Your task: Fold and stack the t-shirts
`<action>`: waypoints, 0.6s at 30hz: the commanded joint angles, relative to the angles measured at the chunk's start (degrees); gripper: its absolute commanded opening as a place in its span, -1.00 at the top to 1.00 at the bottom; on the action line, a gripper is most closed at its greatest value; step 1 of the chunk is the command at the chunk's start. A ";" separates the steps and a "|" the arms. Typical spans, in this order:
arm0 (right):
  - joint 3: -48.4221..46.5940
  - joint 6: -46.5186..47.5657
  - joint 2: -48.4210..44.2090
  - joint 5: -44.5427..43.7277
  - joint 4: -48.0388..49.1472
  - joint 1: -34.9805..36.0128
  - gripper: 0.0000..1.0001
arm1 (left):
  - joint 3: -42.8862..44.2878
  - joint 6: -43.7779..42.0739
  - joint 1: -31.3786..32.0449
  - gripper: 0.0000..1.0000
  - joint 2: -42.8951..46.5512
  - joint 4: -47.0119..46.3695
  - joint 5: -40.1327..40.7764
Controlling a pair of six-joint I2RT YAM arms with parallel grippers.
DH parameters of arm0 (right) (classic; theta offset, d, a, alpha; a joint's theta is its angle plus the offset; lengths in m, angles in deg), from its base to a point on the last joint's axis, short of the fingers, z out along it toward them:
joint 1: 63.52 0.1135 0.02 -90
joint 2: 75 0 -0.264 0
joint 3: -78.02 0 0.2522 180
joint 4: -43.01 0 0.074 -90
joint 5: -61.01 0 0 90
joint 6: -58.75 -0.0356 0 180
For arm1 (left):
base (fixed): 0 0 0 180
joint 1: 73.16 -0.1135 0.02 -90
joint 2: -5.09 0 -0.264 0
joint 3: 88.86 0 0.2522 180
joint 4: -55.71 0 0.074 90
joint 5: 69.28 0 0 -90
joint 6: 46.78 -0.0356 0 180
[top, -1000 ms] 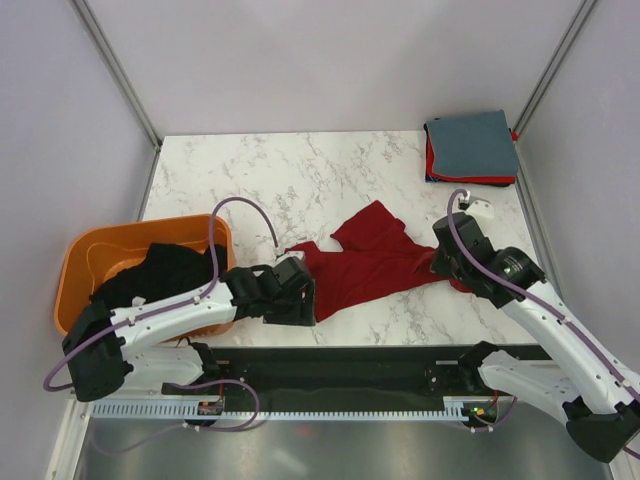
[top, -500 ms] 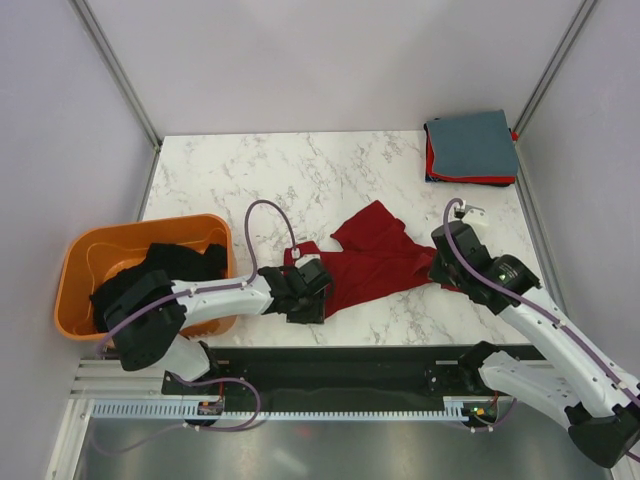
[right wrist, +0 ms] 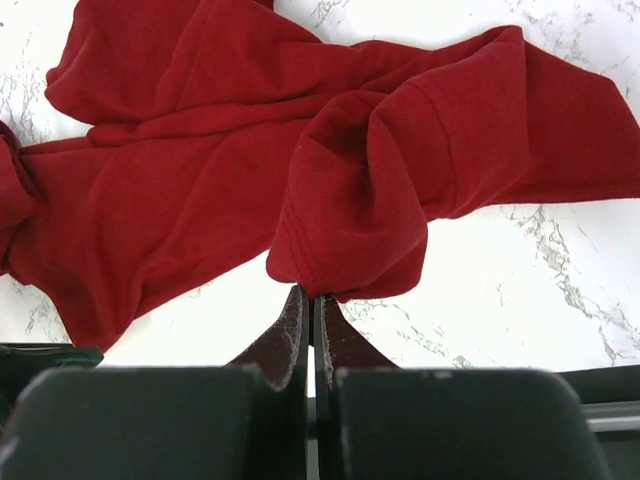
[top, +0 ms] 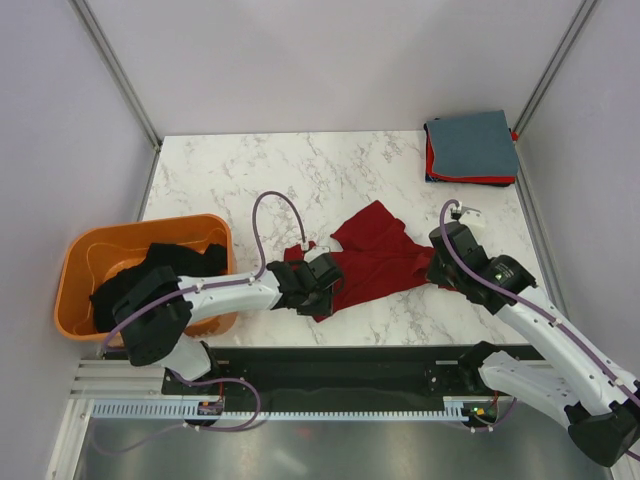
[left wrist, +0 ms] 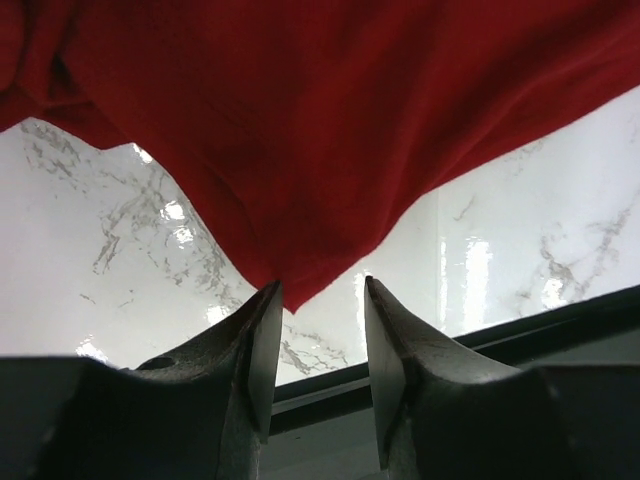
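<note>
A dark red t-shirt (top: 375,255) lies crumpled in the middle of the marble table. My right gripper (right wrist: 312,292) is shut on a bunched hem fold at the shirt's right end (right wrist: 350,230); in the top view that gripper (top: 440,270) sits at the cloth's right edge. At the shirt's lower left corner is my left gripper (top: 322,296). In the left wrist view its jaws (left wrist: 320,285) stand apart, and the pointed corner of the red cloth (left wrist: 330,150) reaches just to the left fingertip (left wrist: 268,300), unclamped. A black t-shirt (top: 165,270) lies in the basket. Folded grey-blue (top: 470,143) and red (top: 470,180) t-shirts are stacked at the far right.
An orange plastic basket (top: 80,260) stands at the table's left edge. A small white part sits on the right arm. The table's near edge and a black rail (top: 340,365) run just on the near side of both grippers. Grey walls close in the left, right and back.
My left arm has swung right along the shirt's lower edge to its corner, and its jaws have narrowed. The right gripper stays shut on the hem, slightly lower.
</note>
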 commanded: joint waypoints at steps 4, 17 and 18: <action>0.42 0.71 -0.55 0.09 1.27 -0.25 1.00 | 1.79 -0.25 0.48 0.10 -2.16 2.16 3.84; 1.30 0.53 -0.46 0.36 1.36 -0.16 1.00 | 3.99 -0.60 0.39 0.12 -5.94 2.25 4.28; 1.38 0.45 -0.46 0.44 1.45 -0.25 1.00 | 4.16 -0.60 0.39 0.13 -6.20 2.25 4.19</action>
